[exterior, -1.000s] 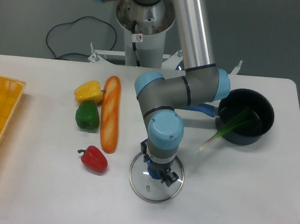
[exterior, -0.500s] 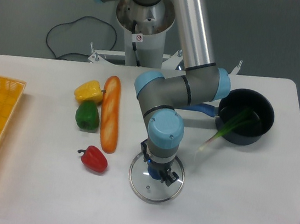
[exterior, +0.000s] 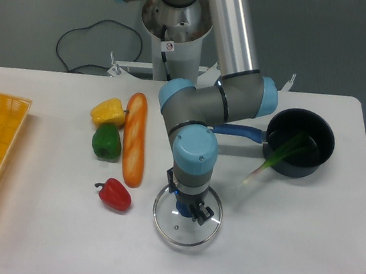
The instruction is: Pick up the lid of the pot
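The gripper [exterior: 189, 204] points down over the pot lid [exterior: 183, 234], its fingers closed around the blue knob at the lid's middle. The lid is clear glass with a thin metal rim. It appears to hang slightly above the table, roughly level. The gripper body hides the lid's back part, and the fingers cover some of the knob.
A red pepper [exterior: 115, 195] lies left of the lid, with a long orange loaf-like item [exterior: 134, 141], green pepper [exterior: 107, 142] and yellow pepper [exterior: 108, 112] behind. Back right are a black pot [exterior: 310, 167] with a blue handle and a leek. A yellow crate [exterior: 10, 155] stands far left.
Gripper and lid have shifted together a little to the left and look slightly raised. The lid appears somewhat larger than before. The vegetables and pot have stayed put.
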Robot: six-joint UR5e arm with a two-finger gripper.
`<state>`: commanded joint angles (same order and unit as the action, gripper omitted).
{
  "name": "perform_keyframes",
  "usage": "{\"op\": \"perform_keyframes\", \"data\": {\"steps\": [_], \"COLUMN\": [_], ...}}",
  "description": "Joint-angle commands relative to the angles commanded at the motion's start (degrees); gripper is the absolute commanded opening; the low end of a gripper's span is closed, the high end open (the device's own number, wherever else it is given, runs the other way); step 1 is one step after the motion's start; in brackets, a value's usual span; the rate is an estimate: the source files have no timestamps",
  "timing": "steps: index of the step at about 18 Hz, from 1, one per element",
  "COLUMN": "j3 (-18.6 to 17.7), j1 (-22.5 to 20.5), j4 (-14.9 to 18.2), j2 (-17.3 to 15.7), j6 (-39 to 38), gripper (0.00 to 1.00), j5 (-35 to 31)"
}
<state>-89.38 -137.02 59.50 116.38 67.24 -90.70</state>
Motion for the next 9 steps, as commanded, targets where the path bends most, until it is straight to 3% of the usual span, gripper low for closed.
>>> {"op": "perform_keyframes", "data": {"steps": [3, 9], "j3": [0.09, 2.28], "j1": [0.0, 0.0], "j4": [0.7, 5.53], "j2": [-0.97, -1.77], "j6": [-0.52, -0.79], "gripper": [0.45, 0.45], "j5": [0.0, -0.09]}}
